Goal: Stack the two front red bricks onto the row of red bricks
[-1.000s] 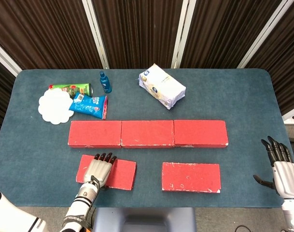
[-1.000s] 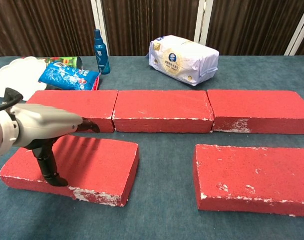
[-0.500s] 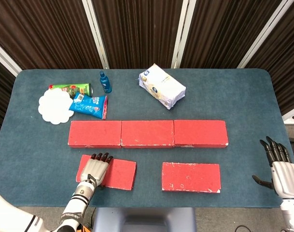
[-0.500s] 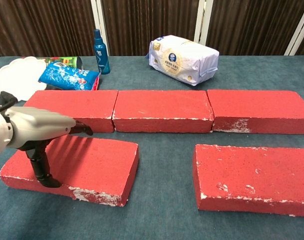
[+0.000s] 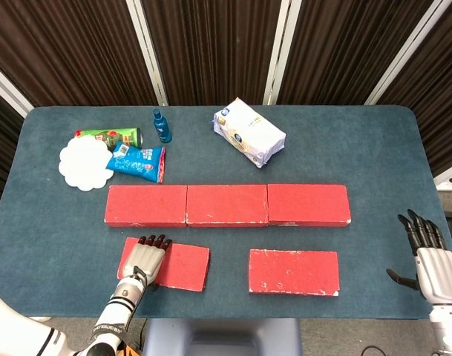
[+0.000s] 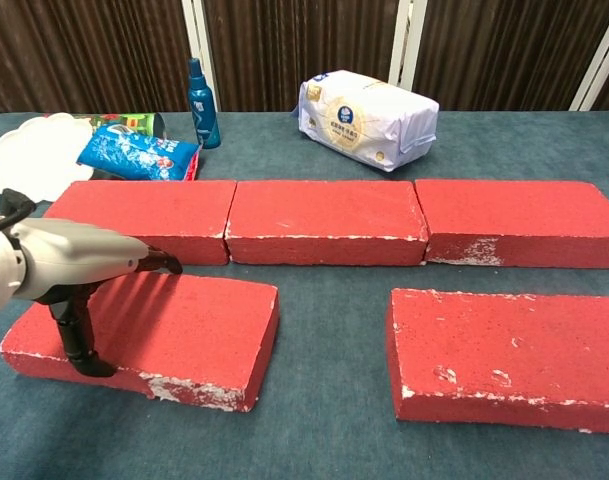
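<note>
Left hand point(image 5: 144, 261) grasps left front brick point(image 5: 182, 265), long axis left-right, row point(image 5: 227, 205) just behind. Right hand point(image 5: 431, 261) released, well apart from right front brick point(image 5: 294, 272).

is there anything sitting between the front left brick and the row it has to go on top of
Nothing visible. Only a narrow strip of bare table separates the front left brick from the row of red bricks, and the row's top is bare. The left hand already rests on that brick, thumb at its near edge.
</note>
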### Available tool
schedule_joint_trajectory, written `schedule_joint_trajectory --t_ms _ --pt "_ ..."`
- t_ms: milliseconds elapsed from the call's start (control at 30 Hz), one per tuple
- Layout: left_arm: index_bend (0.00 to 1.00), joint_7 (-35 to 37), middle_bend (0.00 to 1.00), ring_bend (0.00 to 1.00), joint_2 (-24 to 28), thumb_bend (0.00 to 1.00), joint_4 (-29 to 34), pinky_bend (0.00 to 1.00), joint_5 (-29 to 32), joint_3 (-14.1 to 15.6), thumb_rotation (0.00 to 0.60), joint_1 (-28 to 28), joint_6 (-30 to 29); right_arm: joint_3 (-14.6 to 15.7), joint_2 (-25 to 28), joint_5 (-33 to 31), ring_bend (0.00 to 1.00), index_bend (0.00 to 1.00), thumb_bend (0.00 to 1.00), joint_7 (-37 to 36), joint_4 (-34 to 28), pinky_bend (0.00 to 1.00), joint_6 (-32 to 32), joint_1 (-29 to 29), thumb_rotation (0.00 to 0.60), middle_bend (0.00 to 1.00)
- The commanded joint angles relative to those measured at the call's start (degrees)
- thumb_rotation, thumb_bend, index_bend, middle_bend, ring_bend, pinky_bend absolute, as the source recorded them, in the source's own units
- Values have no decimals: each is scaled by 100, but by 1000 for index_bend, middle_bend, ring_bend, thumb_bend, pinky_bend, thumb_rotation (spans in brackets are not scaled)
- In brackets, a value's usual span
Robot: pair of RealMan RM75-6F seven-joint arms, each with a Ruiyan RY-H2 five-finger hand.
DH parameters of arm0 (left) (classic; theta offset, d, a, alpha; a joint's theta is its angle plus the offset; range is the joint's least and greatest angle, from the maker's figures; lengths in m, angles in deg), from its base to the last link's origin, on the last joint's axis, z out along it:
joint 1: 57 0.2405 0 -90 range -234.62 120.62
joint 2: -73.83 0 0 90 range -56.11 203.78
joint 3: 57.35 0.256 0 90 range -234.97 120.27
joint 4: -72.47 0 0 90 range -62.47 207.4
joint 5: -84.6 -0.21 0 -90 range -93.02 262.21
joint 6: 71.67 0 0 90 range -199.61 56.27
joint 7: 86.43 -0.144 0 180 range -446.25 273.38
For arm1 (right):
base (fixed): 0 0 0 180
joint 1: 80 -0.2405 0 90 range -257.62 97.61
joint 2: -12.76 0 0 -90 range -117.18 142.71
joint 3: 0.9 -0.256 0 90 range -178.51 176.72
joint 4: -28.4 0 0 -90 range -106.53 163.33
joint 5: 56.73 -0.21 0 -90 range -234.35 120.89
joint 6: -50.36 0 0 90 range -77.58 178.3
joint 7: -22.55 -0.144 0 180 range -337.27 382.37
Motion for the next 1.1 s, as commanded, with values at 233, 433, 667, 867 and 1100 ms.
schedule_joint_trajectory --t_ms 233,433,667,867,1100 --pt "0 31 0 0 -4 188 -107 108 109 58 600 -53 76 2 9 -9 32 51 0 -6 -14 0 8 0 600 28" --pt "0 38 0 0 -7 189 -132 148 78 88 600 -75 95 2 3 -10 32 51 0 5 -17 0 6 -1 600 28" --pt "0 -7 0 0 -53 187 -168 214 -76 203 600 -94 -73 4 -1 -18 32 54 0 2 -42 0 11 0 600 28" --pt "0 -14 0 5 -72 186 -174 228 -111 226 600 -94 -137 7 5 -20 33 57 0 -11 -59 0 18 -1 600 28" --pt "0 -13 47 71 -63 188 -197 274 -123 267 600 -71 -182 -3 4 -28 33 65 0 -29 -60 0 0 5 600 28"
